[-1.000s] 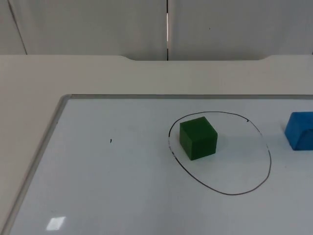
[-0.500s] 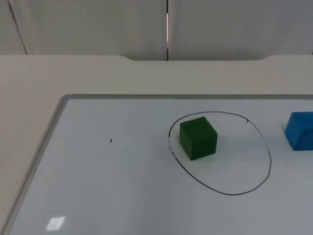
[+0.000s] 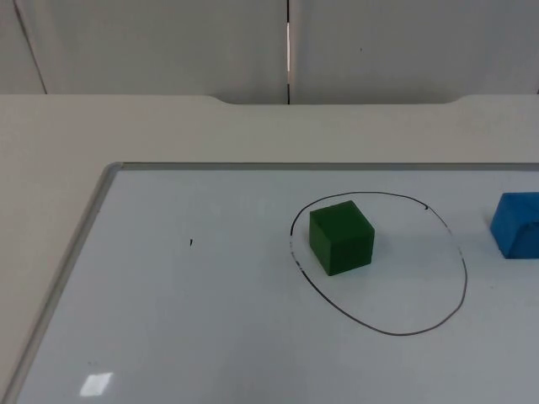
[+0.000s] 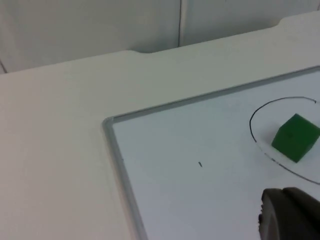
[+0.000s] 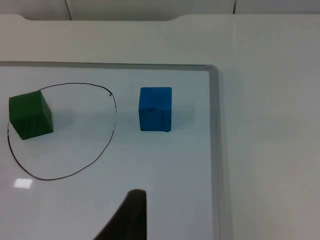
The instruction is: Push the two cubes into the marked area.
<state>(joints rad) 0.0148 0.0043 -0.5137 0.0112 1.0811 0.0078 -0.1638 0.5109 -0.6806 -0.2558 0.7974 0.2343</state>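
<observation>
A green cube [image 3: 340, 236] stands inside the black hand-drawn oval [image 3: 404, 282], close to its left line. The blue cube [image 3: 517, 224] sits outside the oval, just right of it, on the whiteboard. In the right wrist view the blue cube [image 5: 155, 109] lies a short gap from the oval [image 5: 70, 145], with the green cube [image 5: 31, 115] inside. My right gripper [image 5: 127, 215] hovers well back from both cubes. My left gripper [image 4: 290, 217] hangs away from the green cube [image 4: 295, 137] and the oval line [image 4: 252, 131].
The whiteboard has a raised grey frame [image 3: 84, 227] along its left and far sides; its right frame edge [image 5: 215, 150] runs close beside the blue cube. A tiny black mark [image 3: 190, 243] sits on the board's left half. Beige table surrounds the board.
</observation>
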